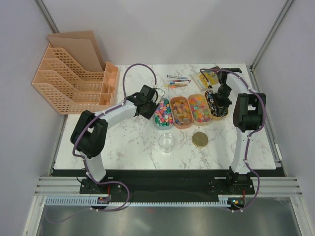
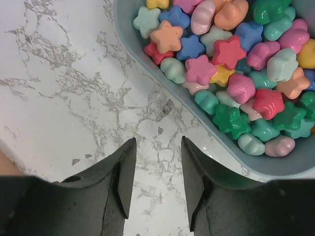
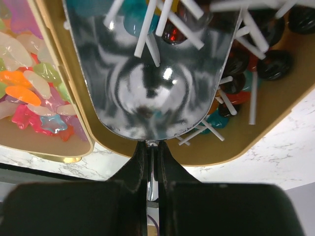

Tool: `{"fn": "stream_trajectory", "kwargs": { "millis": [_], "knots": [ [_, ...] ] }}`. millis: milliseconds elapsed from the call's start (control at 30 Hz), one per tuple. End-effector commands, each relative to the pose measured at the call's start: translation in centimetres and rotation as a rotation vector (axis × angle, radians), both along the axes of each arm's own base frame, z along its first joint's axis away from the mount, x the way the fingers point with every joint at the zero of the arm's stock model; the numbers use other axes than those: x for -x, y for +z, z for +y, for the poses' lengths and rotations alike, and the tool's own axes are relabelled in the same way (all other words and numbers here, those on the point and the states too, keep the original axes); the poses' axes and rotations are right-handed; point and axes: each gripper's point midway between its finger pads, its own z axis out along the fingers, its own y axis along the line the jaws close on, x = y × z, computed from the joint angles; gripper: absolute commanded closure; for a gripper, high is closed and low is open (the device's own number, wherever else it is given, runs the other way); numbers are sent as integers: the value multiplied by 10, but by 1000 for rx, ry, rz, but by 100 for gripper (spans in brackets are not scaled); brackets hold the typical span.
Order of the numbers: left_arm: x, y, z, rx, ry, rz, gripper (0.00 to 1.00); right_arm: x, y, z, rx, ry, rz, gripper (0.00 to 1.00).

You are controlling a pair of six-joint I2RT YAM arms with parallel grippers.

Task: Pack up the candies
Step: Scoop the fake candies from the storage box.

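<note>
the lollipops [image 3: 269, 65], dark round heads on white sticks, lie in the rightmost tan tray [image 3: 236, 153], and a few sticks rest across the bowl of a shiny metal scoop [image 3: 147, 98] set in among them. the right end effector [image 3: 150, 152] is clamped tight on the scoop's thin handle, its fingers nearly meeting. next to it a second tan tray [image 3: 74, 156] holds soft jelly candies [image 3: 29, 93]. further left, a pale blue tray [image 2: 197, 112] is heaped with star and shell candies [image 2: 202, 69]. the left end effector [image 2: 157, 143] hangs over the bare marble surface [image 2: 64, 88] just beside that blue tray, jaws about half apart and holding nothing. the step in hand looks like scooping up lollipops. the next move likely calls for working the scoop under a load, lifting it level so the sticks do not slide off, and carrying it to the clear round container [image 1: 167, 142] standing open nearer the arms, beside the gold lid [image 1: 200, 139]. whether that container holds any sweets yet, i cannot tell.
</note>
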Motion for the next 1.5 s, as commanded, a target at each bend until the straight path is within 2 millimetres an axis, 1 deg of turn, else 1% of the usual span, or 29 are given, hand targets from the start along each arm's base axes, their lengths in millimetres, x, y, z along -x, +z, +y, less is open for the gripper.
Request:
{"fn": "stream_trajectory", "kwargs": {
  "millis": [0,100,133,167,267,300,533,567,633,667,700,733,800,833,867,900,933,967,1000,1067,1100,1133,1167,1200,1233,1300,1367,1400,1467],
  "knots": [
    [-6,24,-2,15,-24,-76,51,-1,-12,22,-56,-15,-13,100],
    [-5,25,1,6,-20,-80,51,-6,-16,22,-53,-38,-23,100],
    [-6,29,2,7,-19,-90,51,-9,-16,22,-52,-42,-29,100],
    [-5,28,3,5,-19,-87,51,-16,-13,22,-48,-42,-50,100],
    [-3,29,4,2,-19,-90,51,-23,-10,20,-39,-49,-73,100],
    [-2,26,5,-3,-21,-84,51,-23,-11,20,-35,-49,-73,100],
    [-4,27,6,-12,-22,-94,51,-22,-17,19,-38,-33,-85,100],
    [-4,26,7,-18,-23,-92,51,-16,-21,19,-39,-34,-73,100],
    [-4,29,8,-17,-23,-102,51,-17,-19,19,-38,-35,-107,100],
    [-3,27,9,-21,-23,-100,51,-10,-24,18,-36,-39,-96,100],
    [-2,29,10,-24,-29,-109,51,-10,-18,18,-36,-42,-125,100],
    [-3,31,10,-21,-28,-118,50,-8,-22,17,-34,-43,-140,100],
    [1,27,15,-33,-30,-120,50,-11,-14,16,-32,-45,-189,100],
    [0,30,17,-37,-26,-136,49,-15,-14,16,-33,-47,-217,100],
    [1,28,18,-37,-27,-141,48,-11,-16,16,-32,-47,-217,100],
    [1,29,19,-36,-26,-149,46,-13,-11,16,-33,-46,-243,100],
    [1,33,21,-37,-20,-165,41,-14,-15,15,-31,-51,-260,100],
    [1,31,22,-37,-16,-172,39,-14,-14,15,-34,-55,-274,100],
    [1,32,23,-38,-18,-174,38,-16,-7,15,-36,-58,-303,100],
    [-1,34,26,-44,-8,-184,36,-15,-9,15,-38,-70,-325,100],
    [-1,35,25,-43,-8,-190,35,-15,-2,15,-44,-69,-354,100],
    [-3,37,26,-44,-4,-198,34,-13,-4,15,-49,-70,-362,100],
    [-4,39,26,-44,1,-205,26,-12,-2,15,-49,-72,-371,100],
    [-7,41,26,-44,4,-213,25,-11,4,16,-53,-70,-392,100],
    [-7,41,27,-48,9,-214,23,-9,4,17,-57,-72,-396,100],
    [-10,42,27,-48,11,-219,22,-3,4,16,-59,-81,-391,100],
    [-11,44,27,-51,17,-226,19,3,0,13,-62,-96,-378,100],
    [-12,46,27,-50,20,-229,19,4,4,11,-62,-100,-389,100],
    [-14,48,32,-62,43,-243,8,5,7,6,-51,-93,-405,100]
  ]
}}
